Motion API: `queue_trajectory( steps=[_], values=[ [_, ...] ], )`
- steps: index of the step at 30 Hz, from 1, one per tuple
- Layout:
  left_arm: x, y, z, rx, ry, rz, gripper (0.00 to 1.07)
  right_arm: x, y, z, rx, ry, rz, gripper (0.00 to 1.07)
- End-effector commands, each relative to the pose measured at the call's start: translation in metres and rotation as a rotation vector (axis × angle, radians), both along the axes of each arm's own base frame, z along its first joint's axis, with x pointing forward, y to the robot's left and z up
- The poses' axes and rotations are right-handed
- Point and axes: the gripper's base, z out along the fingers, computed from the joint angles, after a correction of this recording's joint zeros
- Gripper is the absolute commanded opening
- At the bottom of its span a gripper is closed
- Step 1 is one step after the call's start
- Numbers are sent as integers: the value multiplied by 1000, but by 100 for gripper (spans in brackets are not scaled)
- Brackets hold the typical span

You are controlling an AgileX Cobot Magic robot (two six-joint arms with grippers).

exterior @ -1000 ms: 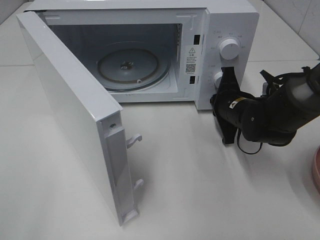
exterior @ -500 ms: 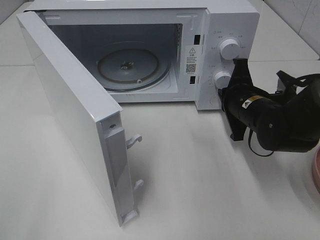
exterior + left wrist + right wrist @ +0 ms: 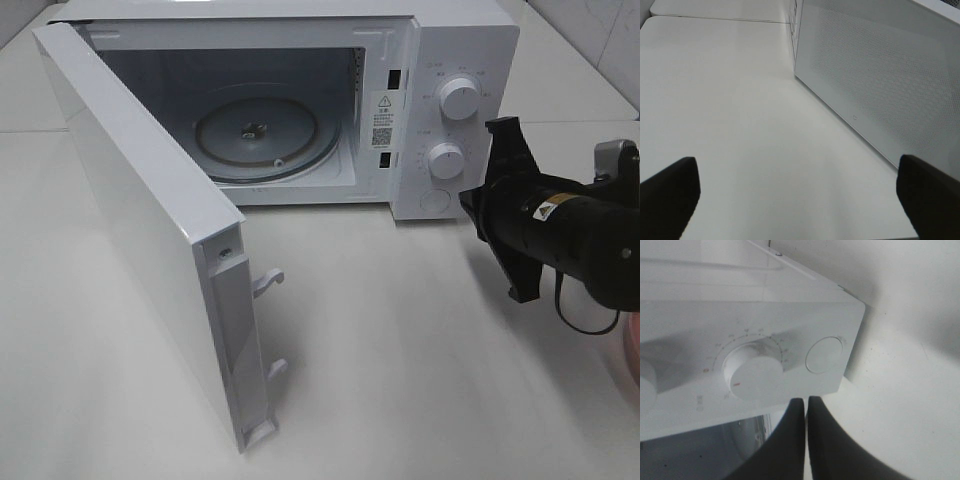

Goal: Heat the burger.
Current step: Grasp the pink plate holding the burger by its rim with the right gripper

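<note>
My left hand (image 3: 796, 166) hangs spread wide over the bare white surface (image 3: 740, 100), just beside a dotted white panel that I take to be the outer face of the microwave door (image 3: 880, 85); the wrist view is too close to be sure. The high camera does not catch this hand at all.

The door (image 3: 150, 250) stands swung fully out, just as it did a second ago. Behind it the microwave (image 3: 440, 60) cavity is open, and the glass turntable (image 3: 265, 135) lies bare, nothing on it.

Further right is the control panel: upper knob (image 3: 459, 97), lower knob (image 3: 446, 160) and the round button (image 3: 436, 200) below them. A second ago my right hand (image 3: 470, 205) covered the lower knob; now it has drawn back to the right, clear of the panel and touching nothing. Its fingers (image 3: 790, 440) are pressed together, empty.

At the far right edge shows a sliver of pink plate (image 3: 632, 345). The burger is in none of my views; it may sit on that plate, out of frame.

So I judge the opening step done and the oven ready. The burger is not yet fetched, and my right hand, retreating toward the plate, seems the one to spread and take it.
</note>
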Motion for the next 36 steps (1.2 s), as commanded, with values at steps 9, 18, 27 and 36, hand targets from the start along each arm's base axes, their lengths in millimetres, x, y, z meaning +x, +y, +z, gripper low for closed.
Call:
queue_trajectory(
  steps=[9,18,27,36],
  values=[
    [-2,0,0,-1,-19,5,100,-21,0,33,-296,25,284,0],
    [-2,0,0,-1,-19,5,100,-36,-1,47,-463,37,470,1],
    [-2,0,0,-1,-19,5,100,-54,-2,52,-672,72,744,1],
    [-2,0,0,-1,-19,5,100,-50,-21,63,-786,227,956,3]
  ],
)
